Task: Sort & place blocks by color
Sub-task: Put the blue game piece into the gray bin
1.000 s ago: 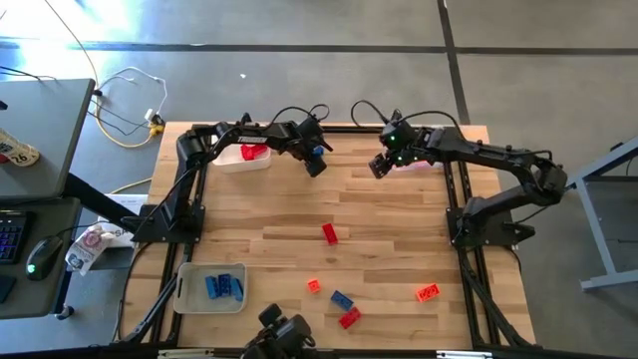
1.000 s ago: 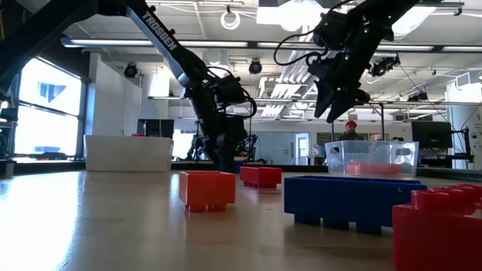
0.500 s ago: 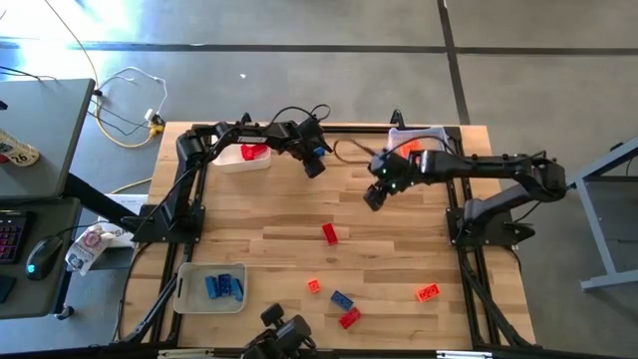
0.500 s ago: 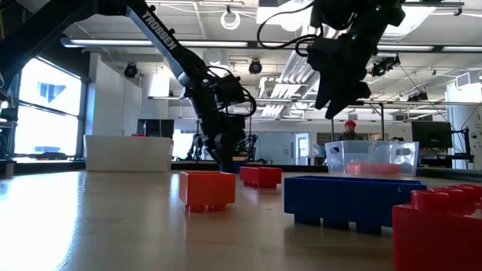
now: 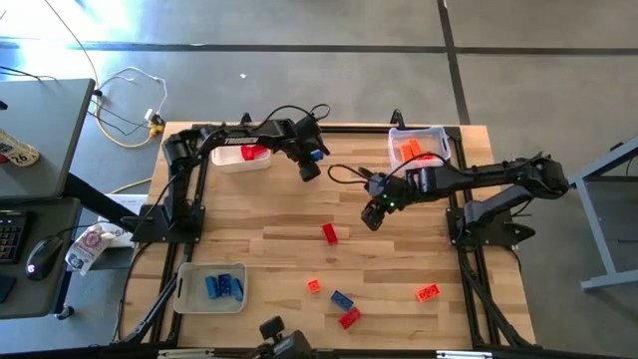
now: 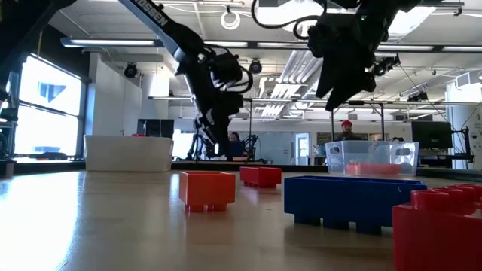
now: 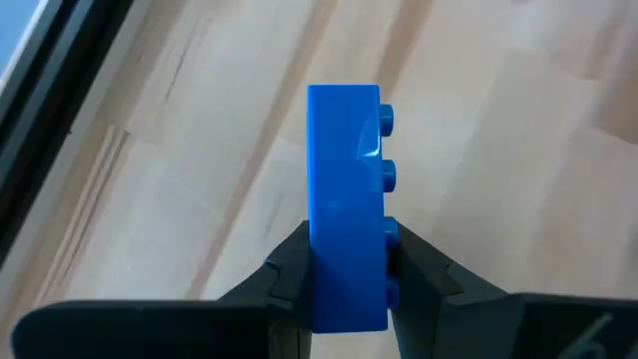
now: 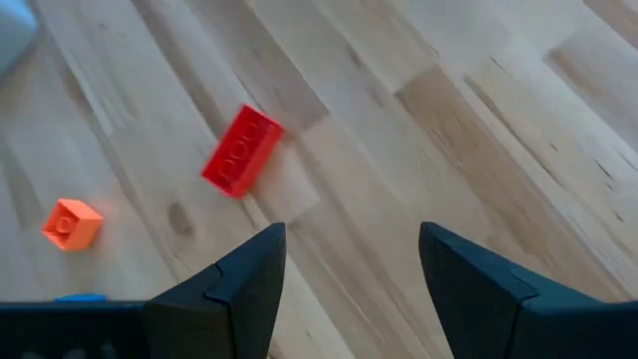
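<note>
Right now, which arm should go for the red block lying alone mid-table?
The right. Its tool hangs open above the table, close to the red block, which shows just ahead of its fingers in the right wrist view. The left tool is farther off and shut on a blue block.

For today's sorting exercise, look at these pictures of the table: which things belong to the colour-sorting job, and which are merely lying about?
Part of the job:
- blue block held in the left gripper
- red block mid-table, under the open right gripper
- loose blocks at the near edge
- tray of blue blocks, tray of red, tray of orange

Lying about:
- cable on the floor
- computer mouse on the side desk
</note>
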